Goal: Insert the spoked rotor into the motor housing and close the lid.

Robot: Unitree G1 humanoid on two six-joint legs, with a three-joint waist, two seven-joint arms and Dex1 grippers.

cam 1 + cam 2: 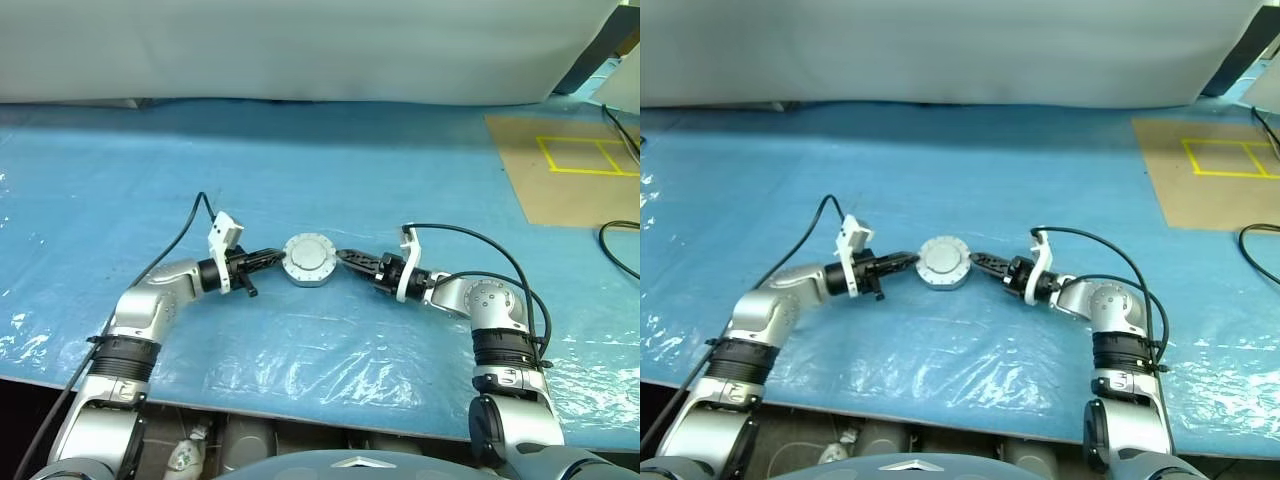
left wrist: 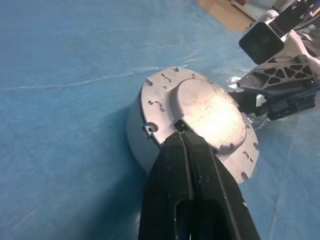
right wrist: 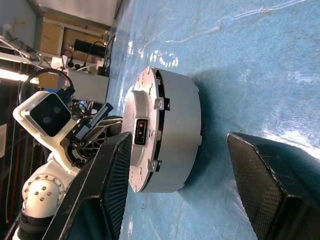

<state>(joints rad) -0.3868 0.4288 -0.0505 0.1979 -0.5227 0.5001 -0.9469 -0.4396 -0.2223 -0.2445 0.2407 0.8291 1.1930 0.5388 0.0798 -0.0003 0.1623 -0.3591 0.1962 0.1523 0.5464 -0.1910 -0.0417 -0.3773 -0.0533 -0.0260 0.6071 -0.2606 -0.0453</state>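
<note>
Nearly finished: lid (image 2: 207, 112) already seated on motor housing (image 1: 307, 262), rotor presumably hidden inside. Housing sits between the grippers. Left gripper (image 2: 180, 131) pinched shut, tips pressing lid. Right gripper (image 3: 200, 165) spread wide, straddling housing.

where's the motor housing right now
In the head views the motor housing, lid on, sits on the blue sheet mid-table, between the two hands: left hand shut at its left edge, right hand open at its right.

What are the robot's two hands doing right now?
Left end effector: shut, tips on the lid.
Right end effector: open, around the housing.
</note>
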